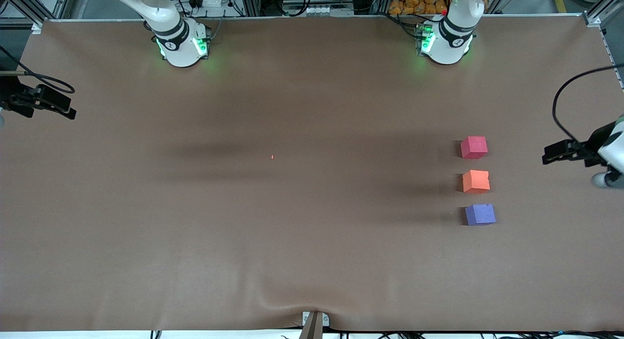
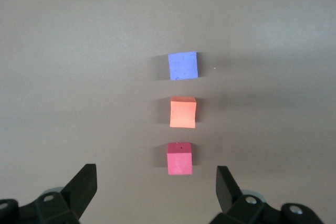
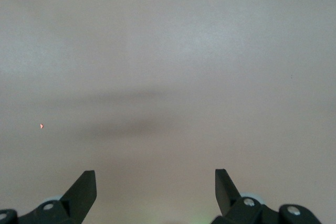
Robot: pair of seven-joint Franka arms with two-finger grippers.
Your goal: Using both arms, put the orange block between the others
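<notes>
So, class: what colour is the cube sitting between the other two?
Bright orange. The orange block shows best in the left wrist view, between the purple cube and the pinkish-red cube.

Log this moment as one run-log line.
orange block: on table, between pinkish-red cube and purple cube, apart | left gripper: open, empty | right gripper: open, empty

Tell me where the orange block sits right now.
The orange block sits on the table toward the left arm's end, between the pinkish-red cube, which is farther from the front camera, and the purple cube, which is nearer; it touches neither.
</notes>
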